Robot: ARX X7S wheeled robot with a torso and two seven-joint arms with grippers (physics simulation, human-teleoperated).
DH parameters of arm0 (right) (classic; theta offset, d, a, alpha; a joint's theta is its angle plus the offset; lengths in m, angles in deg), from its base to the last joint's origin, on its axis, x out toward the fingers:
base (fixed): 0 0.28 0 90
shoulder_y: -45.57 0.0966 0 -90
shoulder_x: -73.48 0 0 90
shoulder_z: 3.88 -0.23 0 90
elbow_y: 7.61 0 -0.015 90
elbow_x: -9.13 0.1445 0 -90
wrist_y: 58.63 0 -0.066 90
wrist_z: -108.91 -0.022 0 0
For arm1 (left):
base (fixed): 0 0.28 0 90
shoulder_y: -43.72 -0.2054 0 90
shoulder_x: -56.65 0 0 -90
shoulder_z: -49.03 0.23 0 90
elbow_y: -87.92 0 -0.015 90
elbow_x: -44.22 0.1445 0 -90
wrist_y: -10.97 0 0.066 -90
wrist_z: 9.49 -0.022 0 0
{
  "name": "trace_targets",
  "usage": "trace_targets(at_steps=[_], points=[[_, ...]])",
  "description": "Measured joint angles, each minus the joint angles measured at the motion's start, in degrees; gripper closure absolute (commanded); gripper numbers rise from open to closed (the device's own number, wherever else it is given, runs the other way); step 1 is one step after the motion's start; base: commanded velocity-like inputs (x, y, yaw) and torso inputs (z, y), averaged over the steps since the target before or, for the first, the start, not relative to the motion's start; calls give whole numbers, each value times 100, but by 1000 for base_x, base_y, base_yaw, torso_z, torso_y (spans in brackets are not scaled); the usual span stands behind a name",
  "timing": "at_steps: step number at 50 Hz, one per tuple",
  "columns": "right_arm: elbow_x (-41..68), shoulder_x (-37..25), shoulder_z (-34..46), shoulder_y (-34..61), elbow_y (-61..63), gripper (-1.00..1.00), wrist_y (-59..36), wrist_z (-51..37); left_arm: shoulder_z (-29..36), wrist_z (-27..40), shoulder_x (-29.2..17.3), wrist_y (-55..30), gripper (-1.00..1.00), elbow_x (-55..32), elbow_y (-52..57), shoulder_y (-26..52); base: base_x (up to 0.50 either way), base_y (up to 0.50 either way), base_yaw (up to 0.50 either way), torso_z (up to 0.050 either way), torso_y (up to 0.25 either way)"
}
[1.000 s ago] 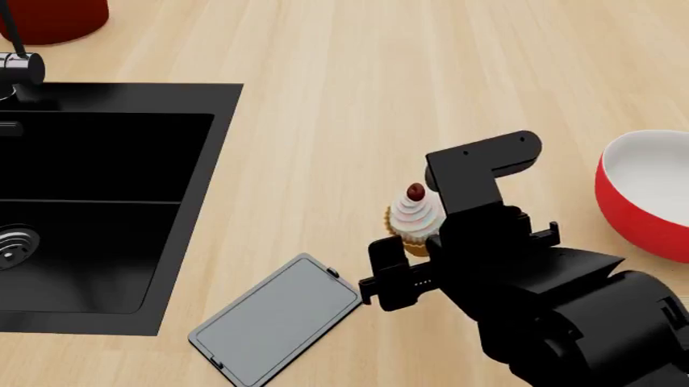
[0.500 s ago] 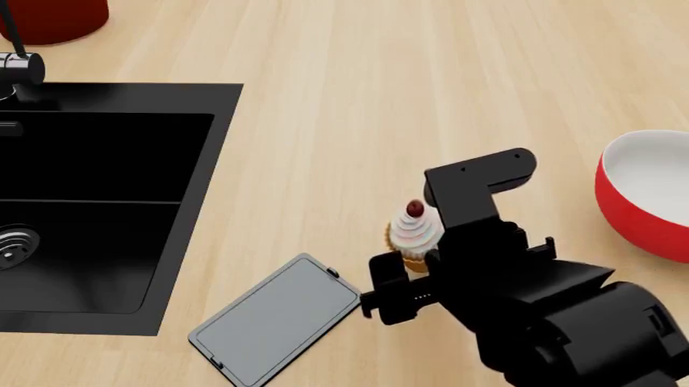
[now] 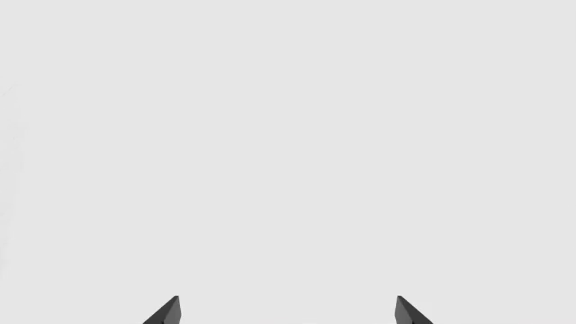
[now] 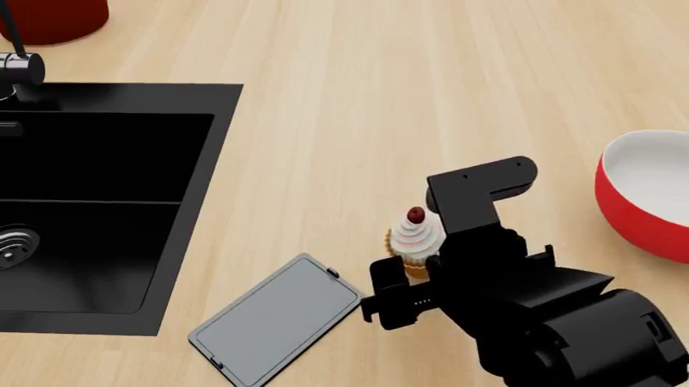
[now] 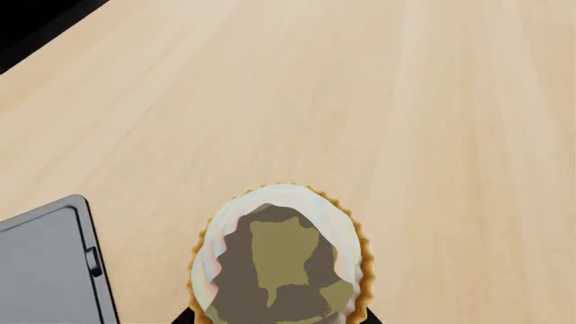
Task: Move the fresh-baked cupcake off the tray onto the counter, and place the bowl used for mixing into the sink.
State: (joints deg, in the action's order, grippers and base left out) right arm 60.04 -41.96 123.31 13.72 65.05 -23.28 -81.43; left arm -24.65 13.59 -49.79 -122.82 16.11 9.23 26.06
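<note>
The cupcake (image 4: 415,236), with white frosting and a red cherry, sits between the fingers of my right gripper (image 4: 414,272), just right of the empty grey tray (image 4: 277,318) and over the wooden counter (image 4: 366,105). In the right wrist view the cupcake (image 5: 279,260) fills the space between the jaws of the right gripper (image 5: 279,318), with the tray (image 5: 45,270) corner beside it. The red bowl (image 4: 649,193) with its white inside stands at the right edge. The black sink (image 4: 97,201) lies at the left. My left gripper (image 3: 288,316) is open against a blank pale background.
A red pot (image 4: 54,16) stands at the far left corner behind the sink, next to the faucet (image 4: 16,68). A metal drain (image 4: 13,246) shows in the sink's floor. My right arm (image 4: 538,322) covers the counter at the lower right.
My right gripper has moved toward me with the cupcake in it, keeping to the right of the tray. The bowl and the tray stayed put.
</note>
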Motion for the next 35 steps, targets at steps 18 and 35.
trace_targets(at_steps=[18,35], points=[[-77,-11,89,-50,-68,-100,20,132,20,-17,-16,50,-100,-40,7,-2,0,0,0,0,0],[151,-131,-14,-127,453,-100,-285,-162,30,-1,-30,62,-100,-74,7,4,0,0,0,0,0]])
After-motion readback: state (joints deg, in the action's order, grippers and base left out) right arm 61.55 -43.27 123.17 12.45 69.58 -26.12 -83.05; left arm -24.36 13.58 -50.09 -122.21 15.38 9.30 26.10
